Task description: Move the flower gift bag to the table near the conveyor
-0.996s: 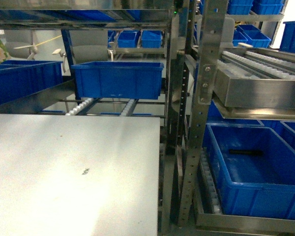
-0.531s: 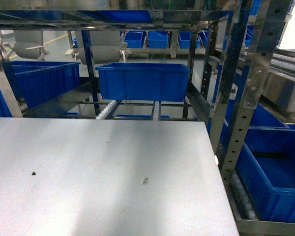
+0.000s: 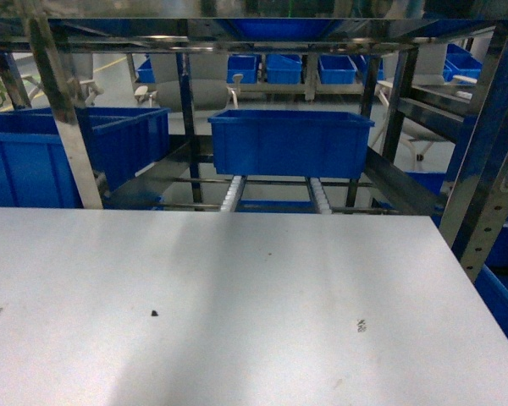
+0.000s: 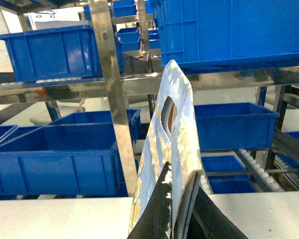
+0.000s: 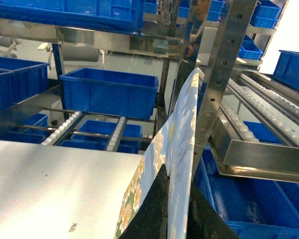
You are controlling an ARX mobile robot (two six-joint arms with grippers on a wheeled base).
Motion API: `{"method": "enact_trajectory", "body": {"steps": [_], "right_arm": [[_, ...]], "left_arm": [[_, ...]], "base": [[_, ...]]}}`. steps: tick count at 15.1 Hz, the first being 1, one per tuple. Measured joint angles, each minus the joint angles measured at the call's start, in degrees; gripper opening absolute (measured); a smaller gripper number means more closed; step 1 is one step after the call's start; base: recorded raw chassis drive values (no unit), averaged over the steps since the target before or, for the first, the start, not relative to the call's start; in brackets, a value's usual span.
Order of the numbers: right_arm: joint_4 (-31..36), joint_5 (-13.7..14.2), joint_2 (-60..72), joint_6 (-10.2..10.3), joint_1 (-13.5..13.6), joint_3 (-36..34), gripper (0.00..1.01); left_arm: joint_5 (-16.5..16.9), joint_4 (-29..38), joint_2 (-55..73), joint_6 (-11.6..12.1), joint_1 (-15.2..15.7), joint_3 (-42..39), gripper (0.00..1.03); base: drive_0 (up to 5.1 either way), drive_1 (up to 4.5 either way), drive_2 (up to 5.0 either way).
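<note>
The conveyor (image 3: 271,190), a stainless-steel rack with sloping lanes of small white rollers, filled the background of the head view, with blue plastic bins (image 3: 289,142) resting on its lanes. Directly in front of it lay the white desk (image 3: 237,304), bare in that view apart from a few tiny dark marks. A corner of the flower gift bag showed at the upper left edge, but no arm or end effector appeared there.

The flower gift bag (image 4: 172,149) was off the desk and held up in the air. In the left wrist view it stood upright and flat, its cut-out handle visible near the top, with the left end effector (image 4: 182,214) closed on its lower edge, one dark finger on either side of the sheet. In the right wrist view a flower gift bag (image 5: 177,149) stood the same way, pinched near the bottom by the right end effector (image 5: 174,209), beside a perforated steel upright of the rack. Whether both held one bag or two could not be told.

As a judgement, the carrying part seemed largely done: the robot faced the desk by the conveyor. What remained was to reach over the desk, lower the bag onto it and release.
</note>
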Motion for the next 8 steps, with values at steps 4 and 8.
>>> {"method": "enact_trajectory", "body": {"steps": [4, 8], "right_arm": [[0.07, 0.0, -0.07, 0.0, -0.02, 0.0, 0.03], [-0.09, 0.0, 0.0, 0.0, -0.02, 0.0, 0.03]], "left_arm": [[0.0, -0.02, -0.09, 0.0, 0.0, 0.0, 0.02], [0.0, -0.02, -0.09, 0.0, -0.02, 0.0, 0.02]], "base": [[-4.8, 2.35, 2.8], [-4.8, 3.31, 1.6]]}}
